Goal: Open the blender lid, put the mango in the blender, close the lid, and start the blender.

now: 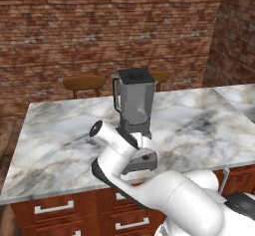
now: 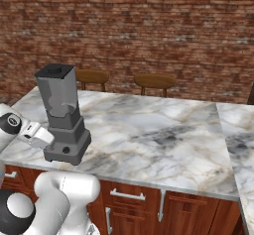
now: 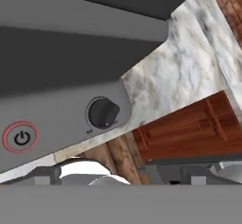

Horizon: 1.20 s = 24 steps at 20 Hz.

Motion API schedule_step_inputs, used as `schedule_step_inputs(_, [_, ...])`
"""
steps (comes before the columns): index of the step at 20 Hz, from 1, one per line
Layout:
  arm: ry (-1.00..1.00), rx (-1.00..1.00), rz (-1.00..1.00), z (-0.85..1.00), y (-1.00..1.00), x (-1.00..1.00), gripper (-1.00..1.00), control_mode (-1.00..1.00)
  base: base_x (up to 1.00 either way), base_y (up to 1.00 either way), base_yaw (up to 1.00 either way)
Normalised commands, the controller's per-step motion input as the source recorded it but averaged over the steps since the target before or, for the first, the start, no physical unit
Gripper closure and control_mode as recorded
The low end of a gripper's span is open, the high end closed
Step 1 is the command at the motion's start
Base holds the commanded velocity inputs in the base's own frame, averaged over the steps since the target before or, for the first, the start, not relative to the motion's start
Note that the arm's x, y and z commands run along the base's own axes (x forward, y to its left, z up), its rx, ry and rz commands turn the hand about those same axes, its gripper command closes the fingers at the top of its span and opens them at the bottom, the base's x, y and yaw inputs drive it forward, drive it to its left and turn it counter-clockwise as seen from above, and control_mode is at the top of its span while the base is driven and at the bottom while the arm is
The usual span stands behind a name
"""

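The grey blender (image 1: 135, 105) (image 2: 62, 107) stands on the marble counter (image 1: 204, 130) near its front edge. The black blender lid (image 1: 133, 74) (image 2: 54, 71) sits on top of the jar. My gripper (image 1: 145, 149) (image 2: 40, 138) is low down, right against the boxy base, open and holding nothing. In the hand view the base's front panel is very close, with the red button (image 3: 21, 137) at lower left and the black knob (image 3: 103, 113) to its right. The gripper (image 3: 118, 175) has its fingertips (image 3: 45, 173) spread wide just under that panel. The mango is out of view.
Two wooden stools (image 1: 84, 82) (image 2: 155, 82) stand behind the counter against the brick wall. Brown drawers (image 2: 126, 199) with light handles run under the counter's front edge. A second marble counter (image 2: 243, 135) joins on the right.
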Motion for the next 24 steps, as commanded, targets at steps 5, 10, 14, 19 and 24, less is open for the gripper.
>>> schedule_step_inputs(5, [-0.04,0.0,0.0,-0.03,-0.01,0.25,-1.0,-1.0,0.0,0.0,0.0])
schedule_step_inputs(10, [0.0,0.0,0.0,-0.35,0.0,0.21,-1.0,-1.0,0.0,0.0,0.0])
schedule_step_inputs(14, [0.0,0.0,0.0,-0.58,0.0,0.14,-1.0,-1.0,0.0,0.0,0.0])
schedule_step_inputs(19, [0.0,0.0,0.0,-0.4,0.0,0.16,-1.0,-1.0,0.0,0.0,0.0])
schedule_step_inputs(24, [-0.01,0.0,0.0,-0.29,0.0,0.13,-1.0,-1.0,0.0,0.0,0.0])
